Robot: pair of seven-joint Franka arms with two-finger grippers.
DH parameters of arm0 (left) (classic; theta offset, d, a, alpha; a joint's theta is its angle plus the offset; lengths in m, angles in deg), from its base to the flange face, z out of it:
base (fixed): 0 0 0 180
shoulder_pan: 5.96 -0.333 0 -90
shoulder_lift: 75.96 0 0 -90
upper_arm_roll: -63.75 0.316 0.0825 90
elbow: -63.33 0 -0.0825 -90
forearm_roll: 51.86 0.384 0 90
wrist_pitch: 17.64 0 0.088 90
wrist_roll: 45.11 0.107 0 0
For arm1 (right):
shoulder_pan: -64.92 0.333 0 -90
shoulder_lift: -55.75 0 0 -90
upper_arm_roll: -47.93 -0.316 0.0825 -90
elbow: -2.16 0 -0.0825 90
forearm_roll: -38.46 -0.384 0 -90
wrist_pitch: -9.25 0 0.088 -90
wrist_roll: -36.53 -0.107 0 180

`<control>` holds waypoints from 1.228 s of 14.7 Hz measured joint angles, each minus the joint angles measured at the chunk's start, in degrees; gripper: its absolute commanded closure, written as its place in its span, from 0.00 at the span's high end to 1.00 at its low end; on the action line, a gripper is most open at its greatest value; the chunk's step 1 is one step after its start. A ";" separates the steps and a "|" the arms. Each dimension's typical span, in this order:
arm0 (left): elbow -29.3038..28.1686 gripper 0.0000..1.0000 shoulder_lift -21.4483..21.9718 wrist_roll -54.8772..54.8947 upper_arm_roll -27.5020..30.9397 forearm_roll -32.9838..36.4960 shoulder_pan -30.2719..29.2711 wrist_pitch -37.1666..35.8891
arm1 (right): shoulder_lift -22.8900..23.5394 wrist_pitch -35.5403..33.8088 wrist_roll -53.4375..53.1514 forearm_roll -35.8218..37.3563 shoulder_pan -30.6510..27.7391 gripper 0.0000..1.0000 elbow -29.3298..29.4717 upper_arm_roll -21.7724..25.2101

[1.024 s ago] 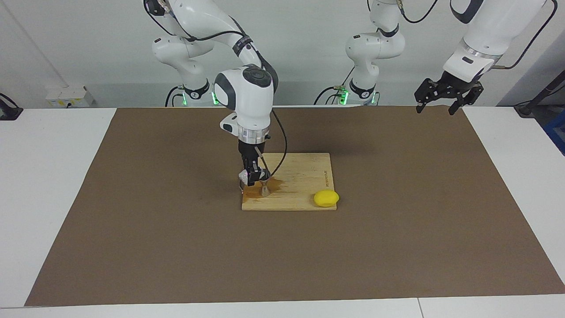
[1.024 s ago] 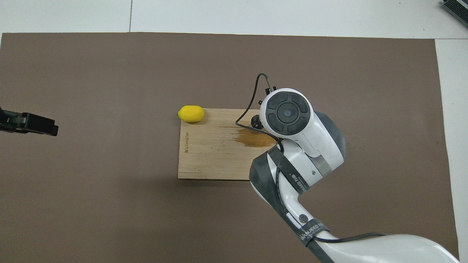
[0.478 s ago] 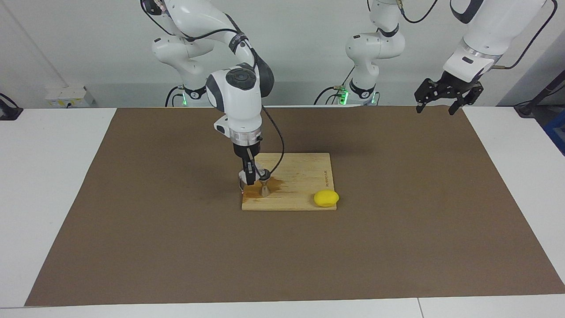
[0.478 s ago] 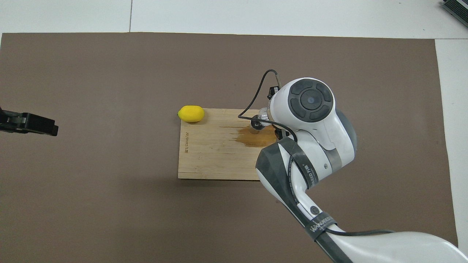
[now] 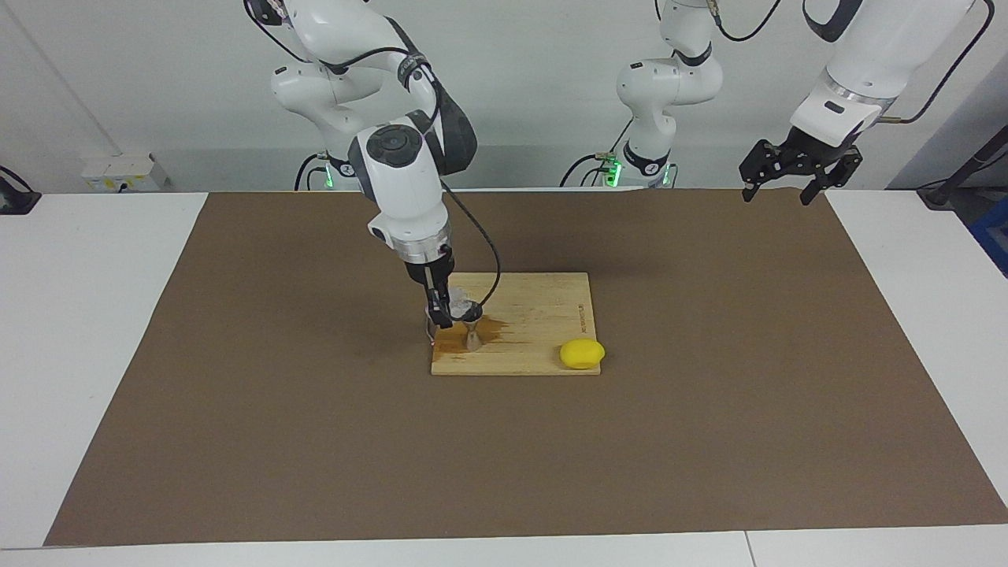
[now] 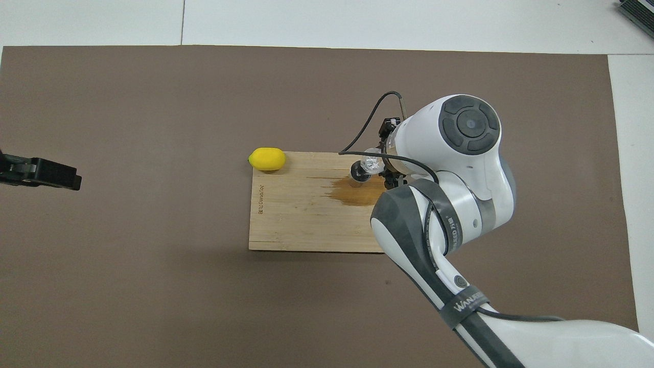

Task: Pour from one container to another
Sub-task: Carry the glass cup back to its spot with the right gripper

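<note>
Brown mat [image 5: 709,441] lies wide open around the board [image 5: 543,299], with a lemon [image 5: 583,353] on its corner. Right hand [image 5: 442,311] grips the glass [image 5: 457,302], tipped over the jigger [image 5: 472,331] at the board's wet edge. Left hand [image 5: 799,169] waits, fingers spread, above the mat's corner.

Right gripper [image 5: 441,312] lowered, tilted — left gripper [image 5: 797,168] raised, waiting.

Left gripper [image 6: 30,173] — cut by overhead edge
</note>
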 measured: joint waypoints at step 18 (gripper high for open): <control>0.00 1.00 0.00 0.00 0.00 0.00 0.00 0.00 | 0.61 -4.93 34.17 -32.52 -25.84 0.00 -9.11 0.48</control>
